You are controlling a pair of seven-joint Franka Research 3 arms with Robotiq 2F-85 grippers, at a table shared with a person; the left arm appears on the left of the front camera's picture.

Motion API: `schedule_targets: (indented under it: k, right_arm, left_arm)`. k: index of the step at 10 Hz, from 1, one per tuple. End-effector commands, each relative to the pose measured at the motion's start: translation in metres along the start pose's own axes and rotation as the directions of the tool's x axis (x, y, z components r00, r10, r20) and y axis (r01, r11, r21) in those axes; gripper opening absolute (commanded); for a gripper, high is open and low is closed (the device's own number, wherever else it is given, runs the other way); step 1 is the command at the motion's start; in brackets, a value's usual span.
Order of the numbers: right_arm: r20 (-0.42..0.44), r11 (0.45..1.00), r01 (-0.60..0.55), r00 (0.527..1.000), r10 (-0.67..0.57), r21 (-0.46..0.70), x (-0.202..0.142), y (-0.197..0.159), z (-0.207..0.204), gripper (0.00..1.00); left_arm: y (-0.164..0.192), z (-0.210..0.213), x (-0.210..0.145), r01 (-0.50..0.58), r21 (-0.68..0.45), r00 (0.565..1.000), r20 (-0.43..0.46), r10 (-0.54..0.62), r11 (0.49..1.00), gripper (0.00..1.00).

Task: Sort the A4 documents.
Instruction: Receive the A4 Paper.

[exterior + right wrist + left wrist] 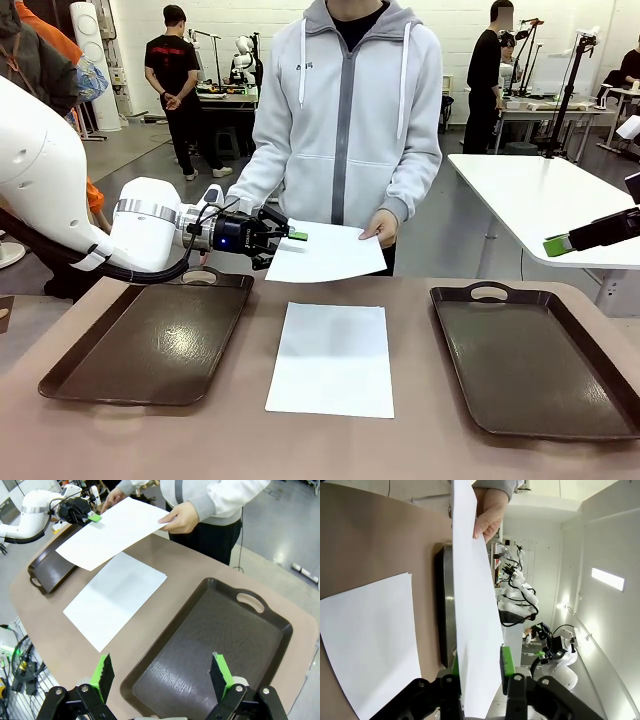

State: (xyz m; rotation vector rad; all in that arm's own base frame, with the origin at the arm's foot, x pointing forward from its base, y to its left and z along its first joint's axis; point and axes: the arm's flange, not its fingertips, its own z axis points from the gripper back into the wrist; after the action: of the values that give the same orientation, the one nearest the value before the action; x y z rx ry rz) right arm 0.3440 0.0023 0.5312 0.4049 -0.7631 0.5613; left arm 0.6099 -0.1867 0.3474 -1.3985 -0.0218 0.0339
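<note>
A person across the table holds out one of the A4 documents [325, 250] [475, 605] [112, 527], a blank white sheet, level above the table's far edge, with a hand [380, 228] [182, 519] on its right side. My left gripper [290, 237] [481, 662] is shut on that sheet's left edge, a green pad on each face. A second white sheet [332, 358] [370, 630] [115, 597] lies flat on the table between the two trays. My right gripper [557, 245] [162, 672] hangs open and holding nothing above the right tray.
A dark brown handled tray [150, 345] [50, 567] lies at the left and another [530, 355] [215, 630] at the right, both with nothing in them. The person stands at the middle of the far edge. A white table [540, 200] stands behind at the right.
</note>
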Motion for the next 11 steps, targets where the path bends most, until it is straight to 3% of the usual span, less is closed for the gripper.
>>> schedule_targets:
  k: [1,2,3,4,10,11]
  right_arm:
    - [0.002,1.000,0.004,1.000,-0.004,0.014,-0.001,-0.001,-0.002,1.00]
    - [0.002,1.000,0.004,1.000,-0.004,0.014,-0.001,-0.001,-0.002,1.00]
    - [0.002,1.000,0.004,1.000,-0.004,0.014,-0.001,-0.001,-0.002,1.00]
    - [0.002,1.000,0.004,1.000,-0.004,0.014,-0.001,-0.001,-0.002,1.00]
    - [0.002,1.000,0.004,1.000,-0.004,0.014,-0.001,-0.001,-0.002,1.00]
    - [0.002,1.000,0.004,1.000,-0.004,0.014,-0.001,-0.001,-0.002,1.00]
  left_arm:
    - [0.001,0.000,0.003,0.016,-0.013,1.000,0.026,-0.015,1.000,0.17]
    - [0.000,0.000,0.003,0.017,-0.010,0.999,0.027,-0.017,1.000,0.00]
    - [0.000,0.001,0.002,0.022,-0.007,0.999,0.031,-0.021,1.000,0.17]
    - [0.000,0.002,0.002,0.020,-0.005,0.999,0.031,-0.020,1.000,0.00]
    - [-0.002,0.012,0.001,0.040,-0.003,0.997,0.060,-0.039,0.999,0.00]
    - [-0.005,0.012,0.000,0.043,-0.010,0.999,0.027,-0.043,0.999,0.00]
